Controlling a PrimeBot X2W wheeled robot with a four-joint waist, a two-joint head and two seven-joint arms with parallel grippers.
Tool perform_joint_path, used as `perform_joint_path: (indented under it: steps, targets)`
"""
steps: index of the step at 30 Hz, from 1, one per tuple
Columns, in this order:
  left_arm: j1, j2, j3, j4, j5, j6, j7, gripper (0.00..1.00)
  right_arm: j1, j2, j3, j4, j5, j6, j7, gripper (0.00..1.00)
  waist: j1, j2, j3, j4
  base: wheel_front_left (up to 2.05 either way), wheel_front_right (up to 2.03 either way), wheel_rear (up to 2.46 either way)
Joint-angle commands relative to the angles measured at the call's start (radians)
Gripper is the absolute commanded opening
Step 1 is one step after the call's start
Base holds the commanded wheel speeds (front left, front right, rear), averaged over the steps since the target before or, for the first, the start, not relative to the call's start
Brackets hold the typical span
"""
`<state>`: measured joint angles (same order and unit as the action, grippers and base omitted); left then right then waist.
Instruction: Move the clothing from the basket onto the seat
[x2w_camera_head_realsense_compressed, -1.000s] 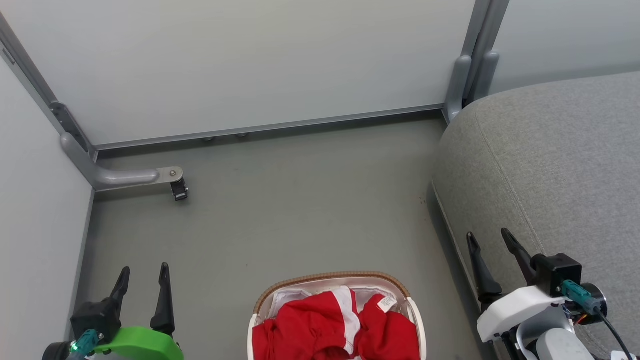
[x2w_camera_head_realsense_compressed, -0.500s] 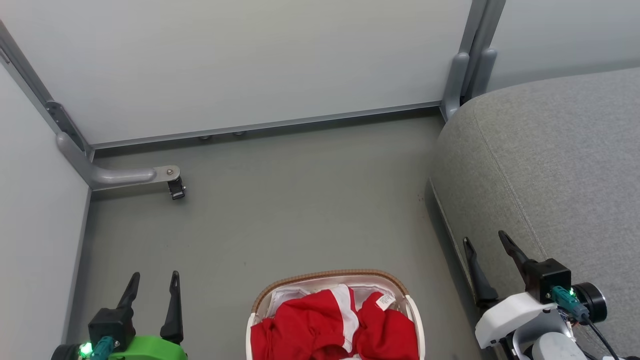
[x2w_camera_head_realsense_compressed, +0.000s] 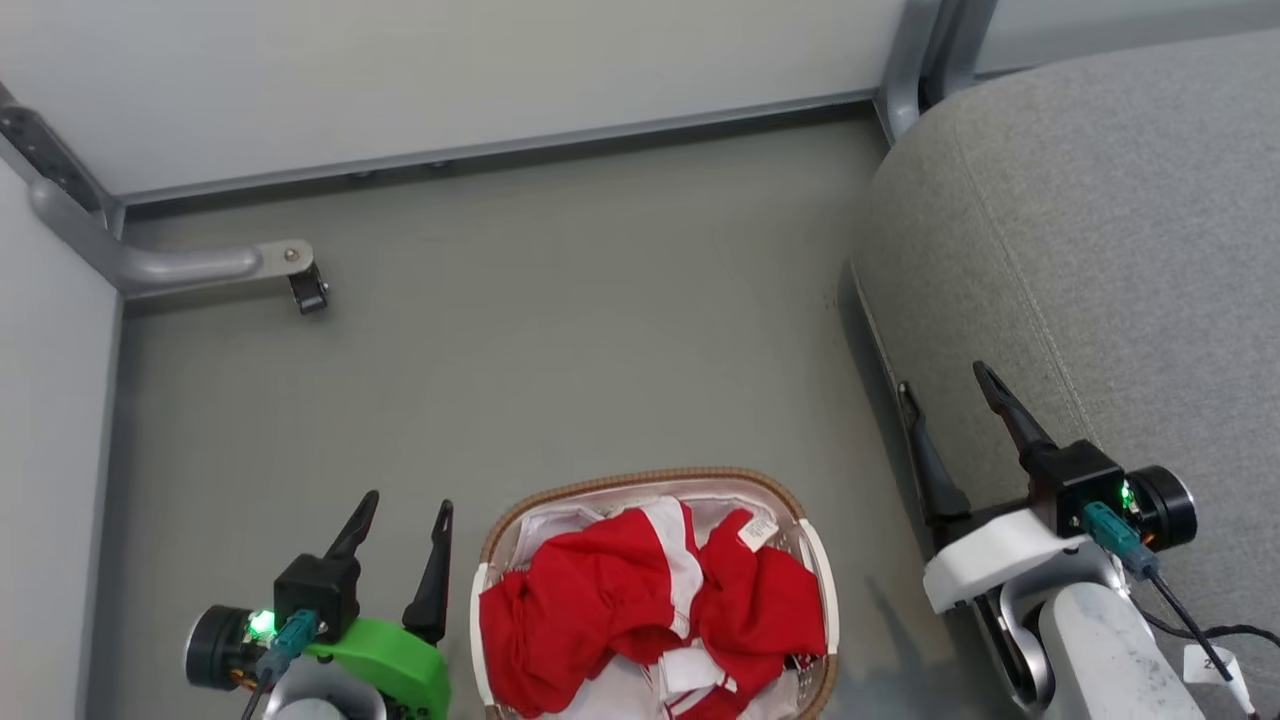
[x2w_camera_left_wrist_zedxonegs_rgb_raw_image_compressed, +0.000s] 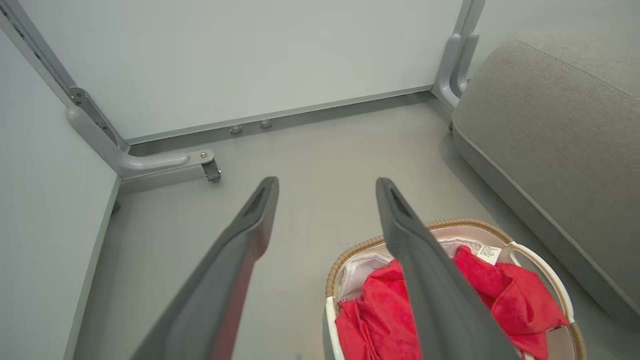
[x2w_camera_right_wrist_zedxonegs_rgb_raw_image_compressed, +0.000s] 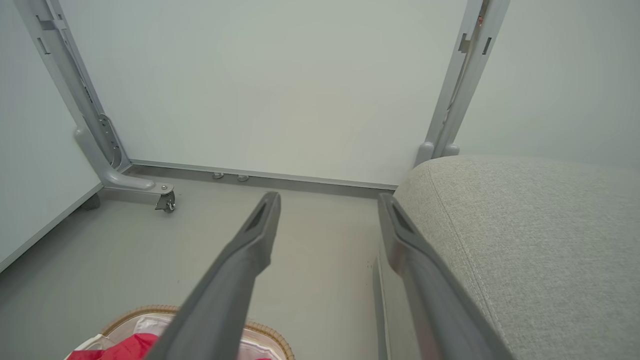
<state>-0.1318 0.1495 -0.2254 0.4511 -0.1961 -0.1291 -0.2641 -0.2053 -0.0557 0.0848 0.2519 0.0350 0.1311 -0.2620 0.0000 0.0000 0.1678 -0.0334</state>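
Head view: left end effector (x2w_camera_head_realsense_compressed: 408, 500) and right end effector (x2w_camera_head_realsense_compressed: 942, 378) gape wide, empty; white label (x2w_camera_head_realsense_compressed: 757, 533) on clothing (x2w_camera_head_realsense_compressed: 590, 600) unreadable.

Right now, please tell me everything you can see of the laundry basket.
The basket is oval, of cream-white plastic with a brown woven rim, white side handles and a white liner. It stands upright on the grey floor, left of the seat and apart from it. Crumpled red-and-white clothing fills it. The head view's bottom edge cuts its near end.
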Motion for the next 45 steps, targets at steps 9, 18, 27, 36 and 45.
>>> perform_joint_path:
  steps: [9,18,27,36,45]
  targets:
    - [-0.204,0.054,-0.193,0.061,-0.094,-0.003,-0.001,1.0,-0.117,0.004,0.03,-0.048,0.033,-0.001,-0.004,1.0,0.0,0.0,0.265,-0.077,0.0,0.0,0.0]
    - [-0.378,0.093,-0.351,0.142,-0.142,-0.002,0.0,1.0,-0.185,0.003,0.079,-0.094,0.061,-0.001,-0.004,1.0,0.0,0.0,0.407,-0.114,0.0,0.0,0.0]
    - [-0.511,0.12,-0.512,0.3,-0.202,-0.002,-0.001,1.0,-0.211,0.003,0.099,-0.112,0.082,-0.001,-0.004,1.0,0.0,0.0,0.499,-0.145,0.0,0.0,0.0]
    - [-0.613,0.125,-0.693,0.508,-0.278,-0.002,0.0,1.0,-0.213,0.003,0.104,-0.125,0.096,-0.001,-0.004,1.0,0.0,0.0,0.554,-0.17,0.0,0.0,0.0]
    - [-0.715,0.104,-0.782,0.693,-0.332,-0.002,0.065,1.0,-0.2,0.003,0.122,-0.135,0.11,-0.001,-0.004,1.0,0.0,0.0,0.578,-0.184,0.0,0.0,0.0]
